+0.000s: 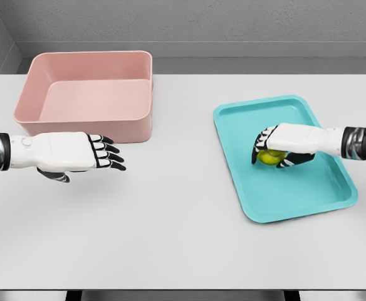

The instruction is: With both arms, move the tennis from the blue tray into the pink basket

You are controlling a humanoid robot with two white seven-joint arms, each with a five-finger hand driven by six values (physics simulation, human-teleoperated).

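Observation:
A yellow-green tennis ball [271, 158] lies on the blue tray [308, 194] at the right of the table. My right hand [272, 149] reaches in from the right and covers the ball, fingers curled around it. The pink basket [86, 94] stands at the back left and nothing shows inside it. My left hand [104, 152] hovers over the table just in front of the basket's near wall, fingers stretched out flat and holding nothing.
The white table [170, 213] stretches between the basket and the tray. Its front edge runs along the bottom of the view. A grey wall stands behind the table.

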